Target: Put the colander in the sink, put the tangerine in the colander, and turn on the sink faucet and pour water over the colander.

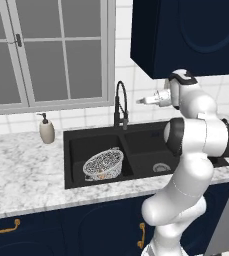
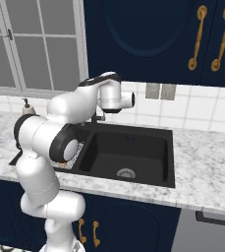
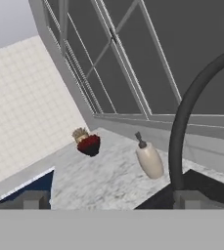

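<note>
Marble counter (image 1: pixel 26 175) surrounds the sink (image 1: pixel 141 131); the colander (image 1: pixel 103 164) with the tangerine (image 1: pixel 101 175) sits in its left basin, gripper (image 1: pixel 142 101) right of the sink faucet (image 1: pixel 121 102). From the right, the right basin lies bare. At the hand, fingers (image 3: pixel 33 199) stand wide, holding nothing, the faucet's neck beside the right finger.

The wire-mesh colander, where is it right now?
The silvery wire-mesh colander sits in the left basin of the matte black double sink, below the tall black gooseneck faucet, in the left base view.
</note>
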Controlling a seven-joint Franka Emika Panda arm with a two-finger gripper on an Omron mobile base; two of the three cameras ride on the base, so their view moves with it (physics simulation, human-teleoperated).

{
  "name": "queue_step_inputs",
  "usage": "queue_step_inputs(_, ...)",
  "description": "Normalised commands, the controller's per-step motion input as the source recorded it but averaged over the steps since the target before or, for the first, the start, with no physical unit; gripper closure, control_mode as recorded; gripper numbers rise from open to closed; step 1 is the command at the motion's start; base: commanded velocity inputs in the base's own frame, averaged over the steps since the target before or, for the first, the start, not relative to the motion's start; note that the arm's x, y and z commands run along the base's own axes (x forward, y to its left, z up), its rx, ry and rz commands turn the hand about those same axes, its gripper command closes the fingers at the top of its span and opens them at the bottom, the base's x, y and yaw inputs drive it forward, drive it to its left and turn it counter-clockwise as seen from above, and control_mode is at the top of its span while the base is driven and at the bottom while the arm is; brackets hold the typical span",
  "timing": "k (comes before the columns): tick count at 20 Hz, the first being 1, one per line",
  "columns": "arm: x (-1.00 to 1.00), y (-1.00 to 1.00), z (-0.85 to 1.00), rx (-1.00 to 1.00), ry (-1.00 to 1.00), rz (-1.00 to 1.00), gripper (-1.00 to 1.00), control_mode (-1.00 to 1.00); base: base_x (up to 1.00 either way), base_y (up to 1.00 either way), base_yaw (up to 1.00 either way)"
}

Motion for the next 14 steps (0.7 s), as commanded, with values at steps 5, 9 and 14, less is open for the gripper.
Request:
queue_step_inputs(5, 0.45, 1.0, 0.0, -0.1, 0.05, 0.02, -1.0, -1.0, 0.0, 0.0, 0.0)
queue_step_inputs(9, 0.22, 1.0, -0.06, -0.17, 0.2, 0.11, -1.0, -1.0, 0.0, 0.0, 0.0)
queue_step_inputs(14, 0.0, 1.0, -0.2, -0.21, 0.09, 0.09, -1.0, -1.0, 0.0, 0.0, 0.0)
